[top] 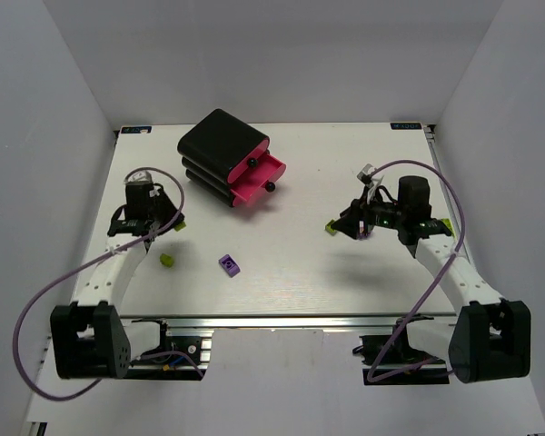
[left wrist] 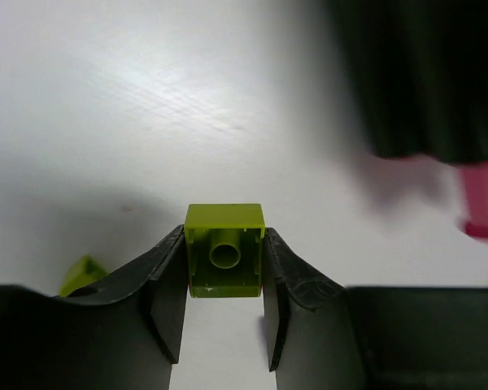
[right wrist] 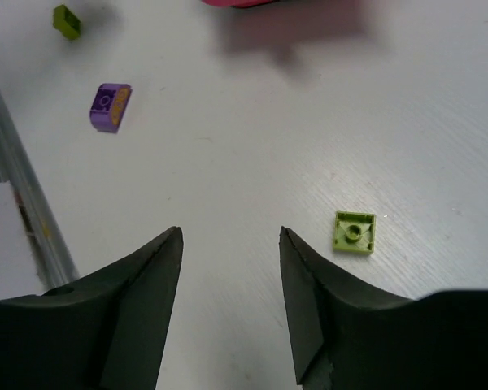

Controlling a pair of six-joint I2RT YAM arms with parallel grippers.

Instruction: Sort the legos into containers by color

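Left tool [left wrist: 224,237] was clamped on a yellow-green brick [left wrist: 224,253]. The drawers [top: 220,143] lay up and right of it in the top view, nearer it than the right tool [right wrist: 229,237], which gaped empty.

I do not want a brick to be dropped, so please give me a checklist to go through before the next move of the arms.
1. Left hand holds the yellow-green brick between both fingers: ok.
2. A pink drawer is pulled out to receive it: ok.
3. What lies inside that drawer: cannot tell.
4. Right hand is open and empty: ok.
5. Right hand is lined up over the flat green brick: not ok, the brick lies off to the side of its fingers.
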